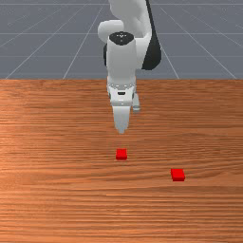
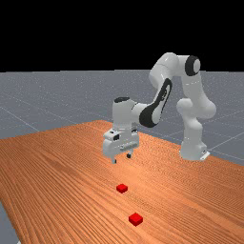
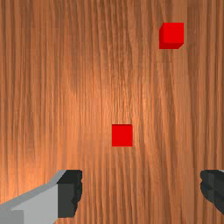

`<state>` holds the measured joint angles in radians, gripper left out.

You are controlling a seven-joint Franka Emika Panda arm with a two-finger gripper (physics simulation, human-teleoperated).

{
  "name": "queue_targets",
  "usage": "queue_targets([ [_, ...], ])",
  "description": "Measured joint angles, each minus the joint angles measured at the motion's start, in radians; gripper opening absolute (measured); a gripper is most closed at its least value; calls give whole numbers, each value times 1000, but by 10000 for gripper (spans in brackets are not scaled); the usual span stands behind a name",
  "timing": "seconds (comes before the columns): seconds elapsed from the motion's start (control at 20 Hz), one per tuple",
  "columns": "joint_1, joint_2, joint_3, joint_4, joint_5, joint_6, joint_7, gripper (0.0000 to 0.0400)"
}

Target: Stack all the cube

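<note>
Jaws are spread wide above the bench (image 1: 57, 199), with nothing gripped, presumably so that the far red cube (image 1: 121, 154), at the front view's middle, can be straddled. The near red cube (image 1: 178, 174) is set well apart, to the front view's right, perhaps to be used as the base. In the front view the gap between the jaws is masked; in the wrist view their outer parts are cut off.

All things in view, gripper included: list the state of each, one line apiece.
Gripper: jaws apart, holding nothing, raised above the table.
Arm: bent, reaching over the table.
Cube nearer the gripper: resting on the table, unstacked.
Cube farther from the gripper: resting on the table, unstacked.
</note>
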<state>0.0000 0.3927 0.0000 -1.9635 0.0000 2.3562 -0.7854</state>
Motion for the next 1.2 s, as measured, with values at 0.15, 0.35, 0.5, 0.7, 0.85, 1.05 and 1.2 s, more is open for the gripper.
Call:
queue_targets([
  [0.15,4,-5,-8,-8,2,-3,37,400],
  [0.35,43,-165,-135,-277,-52,45,569,92],
  [0.5,86,-168,-205,-284,-29,-36,1125,21],
  [0.7,108,-155,-233,-258,18,-104,1418,3],
  [0.85,112,-151,-233,-246,27,-104,1456,1],
  [1.05,111,-74,-222,-129,64,-8,1484,0],
  [1.2,112,30,-193,3,105,15,1500,157],
])
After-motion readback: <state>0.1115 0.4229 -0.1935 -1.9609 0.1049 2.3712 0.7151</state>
